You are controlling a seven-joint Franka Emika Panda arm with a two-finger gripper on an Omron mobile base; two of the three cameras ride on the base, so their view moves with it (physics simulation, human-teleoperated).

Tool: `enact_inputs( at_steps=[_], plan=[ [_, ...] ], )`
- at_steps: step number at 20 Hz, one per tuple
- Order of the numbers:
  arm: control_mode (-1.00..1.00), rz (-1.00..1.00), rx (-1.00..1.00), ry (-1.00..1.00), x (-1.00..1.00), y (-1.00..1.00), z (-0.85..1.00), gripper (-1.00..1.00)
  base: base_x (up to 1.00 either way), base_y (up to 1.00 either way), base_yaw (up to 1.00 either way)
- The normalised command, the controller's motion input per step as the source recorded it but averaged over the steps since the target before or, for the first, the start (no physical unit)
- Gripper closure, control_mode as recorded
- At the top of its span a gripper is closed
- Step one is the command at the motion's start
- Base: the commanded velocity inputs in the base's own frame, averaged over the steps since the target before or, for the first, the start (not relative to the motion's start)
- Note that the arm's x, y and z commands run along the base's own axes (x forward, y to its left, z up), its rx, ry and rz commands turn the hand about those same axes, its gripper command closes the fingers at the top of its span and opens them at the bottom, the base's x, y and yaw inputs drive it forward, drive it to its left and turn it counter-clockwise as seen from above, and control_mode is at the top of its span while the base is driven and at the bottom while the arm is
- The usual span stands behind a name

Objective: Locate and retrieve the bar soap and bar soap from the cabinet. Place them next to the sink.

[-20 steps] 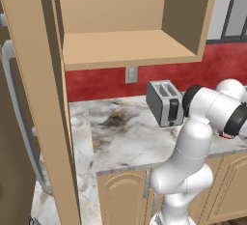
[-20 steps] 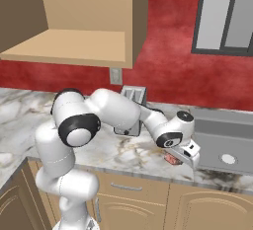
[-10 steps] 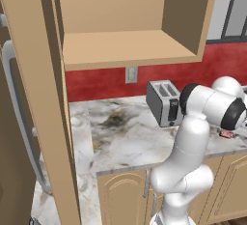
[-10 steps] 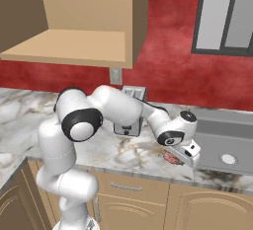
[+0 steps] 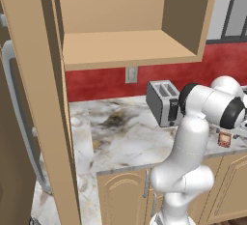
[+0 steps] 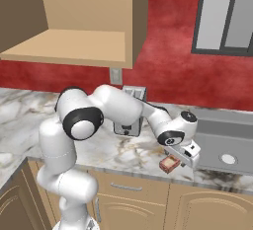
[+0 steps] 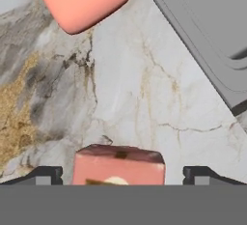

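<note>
Brown bar soap (image 7: 118, 165), no legible markings

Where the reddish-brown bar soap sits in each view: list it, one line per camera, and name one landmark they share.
Left base view: reddish-brown bar soap at the right edge, on the marble counter behind the arm's elbow.
Right base view: lower middle, at the counter's front edge under the gripper, left of the sink.
Hand view: bottom centre, between the fingertips.
Shared landmark: the marble counter.
</note>
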Motion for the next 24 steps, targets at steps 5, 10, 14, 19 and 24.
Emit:
enact_inputs(
  at_steps=[5, 10, 14, 19, 24],
  plan=[
    [-1.0, -0.04, -0.01, 0.01, -0.08, 0.04, 0.19, -1.0, 0.0, 0.0, 0.0],
    [-1.0, -0.04, 0.0, 0.0, -0.28, 0.0, 0.37, -1.0, 0.0, 0.0, 0.0],
    [-1.0, -0.02, -0.01, 0.0, -0.39, 0.12, 0.15, -1.0, 0.0, 0.0, 0.0],
    [-1.0, 0.0, -0.04, 0.0, -0.52, 0.39, 0.0, -1.0, 0.0, 0.0, 0.0],
    [-1.0, 0.0, -0.06, 0.0, -0.54, 0.64, 0.0, -1.0, 0.0, 0.0, 0.0]
  ],
)
